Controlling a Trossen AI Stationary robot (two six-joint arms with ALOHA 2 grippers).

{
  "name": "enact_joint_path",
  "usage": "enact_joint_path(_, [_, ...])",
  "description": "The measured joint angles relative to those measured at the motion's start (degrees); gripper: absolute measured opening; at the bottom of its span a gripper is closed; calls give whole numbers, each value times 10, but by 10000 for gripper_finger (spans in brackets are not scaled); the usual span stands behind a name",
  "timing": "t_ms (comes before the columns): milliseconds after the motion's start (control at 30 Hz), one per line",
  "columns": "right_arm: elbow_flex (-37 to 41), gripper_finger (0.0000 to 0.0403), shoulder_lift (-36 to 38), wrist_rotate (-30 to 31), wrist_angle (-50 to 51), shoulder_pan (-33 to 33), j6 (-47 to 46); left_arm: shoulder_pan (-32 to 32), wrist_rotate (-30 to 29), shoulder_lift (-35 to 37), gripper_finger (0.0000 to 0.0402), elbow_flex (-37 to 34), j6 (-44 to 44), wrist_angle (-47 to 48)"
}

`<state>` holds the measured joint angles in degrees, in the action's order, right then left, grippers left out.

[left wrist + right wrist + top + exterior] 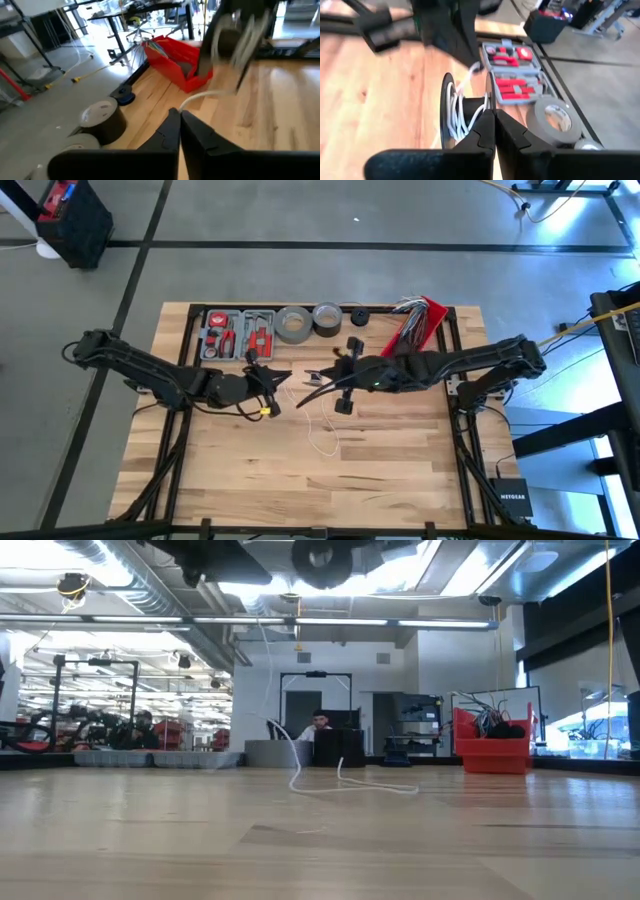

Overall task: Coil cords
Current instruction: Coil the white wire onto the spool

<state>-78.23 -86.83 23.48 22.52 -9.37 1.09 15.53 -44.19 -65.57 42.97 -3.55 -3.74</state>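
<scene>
The cord [322, 435], thin and white, trails across the table's [400, 470] centre. Left gripper [283, 375] pinches it closed. Right gripper [312, 383], also closed, holds its coiled turns on a black spool [449, 117]

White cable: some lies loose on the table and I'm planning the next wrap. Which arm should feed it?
Probably left: the left gripper has its jaws shut on the white cable. The right gripper is occupied, shut against the black disc carrying the wound turns.
</scene>
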Motion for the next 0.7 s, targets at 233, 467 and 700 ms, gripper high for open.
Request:
enact_joint_path(233, [1,5,-60,51,-8,0,5,10,0,11,1,1,-36,-8])
enact_joint_path(467, [1,5,-110,113,-77,0,13,14,20,7,1,1,-58,-33])
enact_joint_path(700, [2,5,-134,137,-167,1,24,14,30,-12,1,1,-68,-70])
